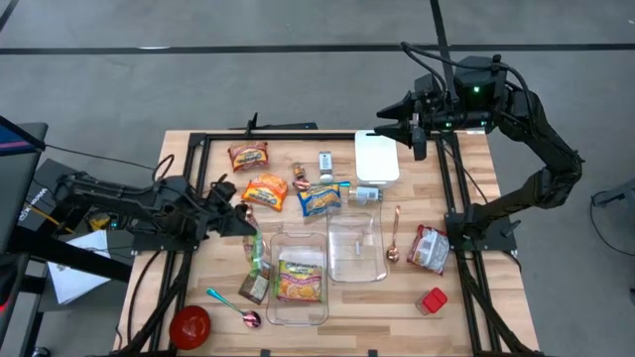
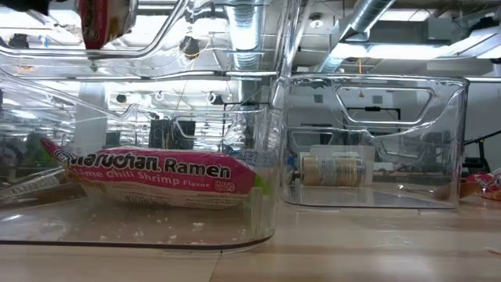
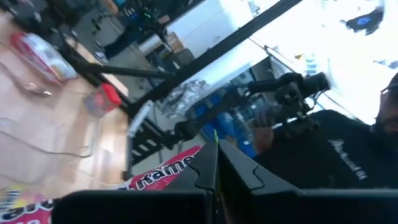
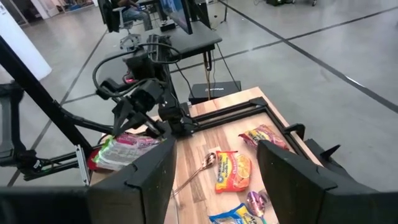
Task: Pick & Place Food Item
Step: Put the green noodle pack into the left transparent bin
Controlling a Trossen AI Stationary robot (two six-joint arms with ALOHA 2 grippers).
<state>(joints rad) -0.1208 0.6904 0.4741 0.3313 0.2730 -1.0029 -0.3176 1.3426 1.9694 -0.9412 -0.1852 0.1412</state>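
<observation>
- The clear bin [image 1: 273,297] sits just ahead of and below the left gripper's jaws. A ramen packet [image 1: 298,281] already lies flat inside it.
- An empty second bin [image 1: 332,248] stands touching its far side, further from those jaws.
- My left gripper [image 1: 246,226] is clamped on a thin green-and-pink packet [image 1: 256,250], which hangs edge-down just beside the near wall of the bin.
- I judge the step in hand to be the carry-and-drop. I would lift until the packet's lower edge clears the wall and move across until the jaws are over the open floor beside the lying packet. Only then would I let go, low, so it falls flat instead of catching on the rim.
- My right gripper [image 1: 389,124] waits at the back of the table with its fingers partly open and nothing between them. It is well apart from the bins.
- From overhead the held packet is only a sliver. The right wrist view shows its broad face [image 4: 124,149] dangling under the left gripper [image 4: 146,129].
- The left wrist view shows the jaws pinched shut on a thin green edge [image 3: 215,146].
- The low view alone lets me read the lying packet's label [image 2: 149,176]: lime chili shrimp ramen.
</observation>
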